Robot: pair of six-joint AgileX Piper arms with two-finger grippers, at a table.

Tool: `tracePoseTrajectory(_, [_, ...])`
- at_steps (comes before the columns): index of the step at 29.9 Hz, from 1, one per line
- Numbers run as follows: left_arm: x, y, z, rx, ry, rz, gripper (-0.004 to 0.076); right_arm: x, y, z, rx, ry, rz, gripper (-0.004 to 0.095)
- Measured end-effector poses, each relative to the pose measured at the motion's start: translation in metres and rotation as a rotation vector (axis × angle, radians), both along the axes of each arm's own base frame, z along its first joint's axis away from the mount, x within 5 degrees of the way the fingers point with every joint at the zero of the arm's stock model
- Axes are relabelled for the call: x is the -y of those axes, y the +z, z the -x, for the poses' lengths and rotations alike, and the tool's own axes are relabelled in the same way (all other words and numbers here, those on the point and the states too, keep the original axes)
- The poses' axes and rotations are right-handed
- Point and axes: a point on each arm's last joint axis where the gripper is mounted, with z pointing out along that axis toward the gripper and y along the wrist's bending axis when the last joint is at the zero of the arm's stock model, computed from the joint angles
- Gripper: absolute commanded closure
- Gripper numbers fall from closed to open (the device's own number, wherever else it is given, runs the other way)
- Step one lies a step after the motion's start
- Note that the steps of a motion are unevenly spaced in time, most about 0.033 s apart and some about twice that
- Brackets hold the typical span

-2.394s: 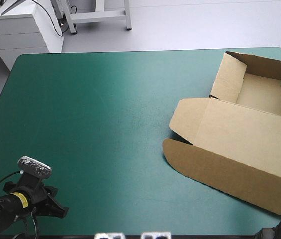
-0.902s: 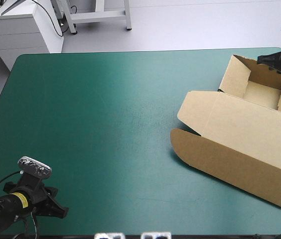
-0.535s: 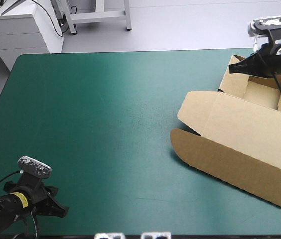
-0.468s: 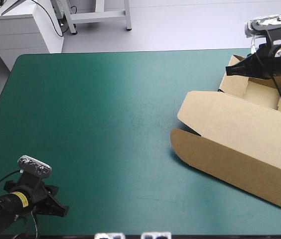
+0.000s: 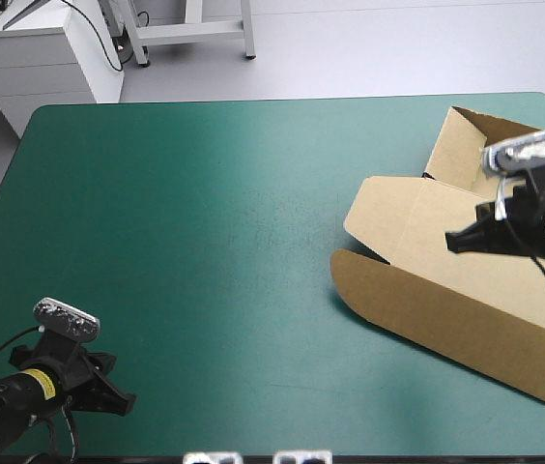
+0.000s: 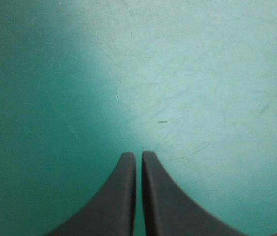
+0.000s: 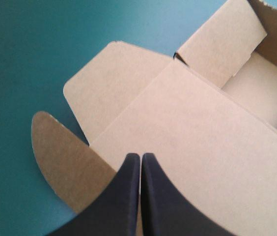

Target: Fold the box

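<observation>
While right gripper (image 5: 451,239) hangs over box (image 5: 437,280), black fingers together in pointed arch with nothing between, left gripper (image 5: 126,399) sits near table's front left corner, well apart from box. Left jaws also closed, only bare teal-green cover (image 5: 205,222) beneath. Brown box at table's right side: tray part (image 5: 456,145), walls raised, toward far right corner; lid (image 5: 398,232) open and flat, spread toward table middle; darker rounded tuck flap (image 5: 417,324) along lid's near edge. Right wrist view: fingertips above lid panel, close to fold line with tuck flap.
</observation>
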Motion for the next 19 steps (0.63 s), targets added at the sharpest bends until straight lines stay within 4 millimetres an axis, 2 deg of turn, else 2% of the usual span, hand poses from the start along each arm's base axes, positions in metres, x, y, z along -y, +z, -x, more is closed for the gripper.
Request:
tracePoseTrajectory(9, [0.003,0.001,0.000,0.004,-0.004,0.038,0.0703,0.005,-0.088,0.068,0.009,0.005,-0.056,0.0912])
tracePoseTrajectory(14, [0.007,0.003,-0.001,0.020,-0.007,0.086,0.0703,0.009,-0.117,0.099,0.055,0.011,-0.061,0.0912])
tracePoseTrajectory(19, [0.008,-0.004,-0.002,0.010,-0.007,0.093,0.0703,0.012,-0.130,0.123,0.127,0.019,-0.061,0.0913])
